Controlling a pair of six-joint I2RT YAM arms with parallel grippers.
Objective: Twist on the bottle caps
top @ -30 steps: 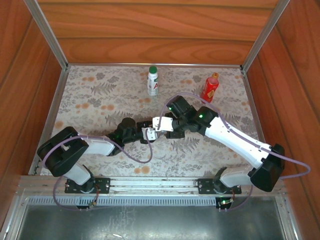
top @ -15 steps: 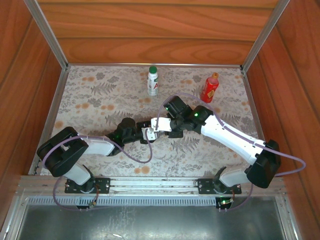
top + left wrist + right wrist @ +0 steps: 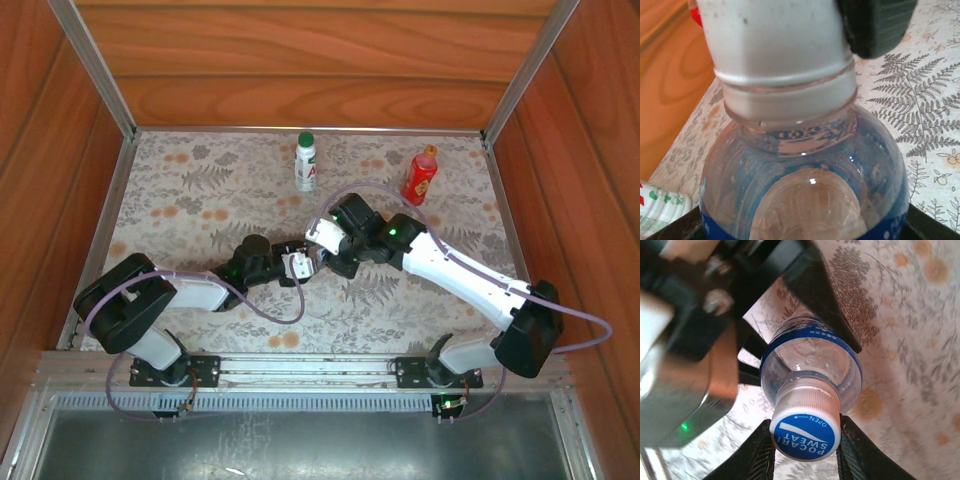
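Hands were close together over the fern-patterned bench (image 3: 200,200): the left hand (image 3: 298,266) grasped the short clear plastic bottle with a blue label (image 3: 812,360) by its body, and the right hand (image 3: 806,445) was clenched on the round blue-topped plastic cap (image 3: 805,436) on its neck.

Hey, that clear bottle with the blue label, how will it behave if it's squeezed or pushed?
The clear bottle looks empty, so it's probably light and easily shoved. Its see-through walls look thin and will likely dent under a hard squeeze from the left tool. The blue-topped cap, pinched by the right tool, seems stiffer.
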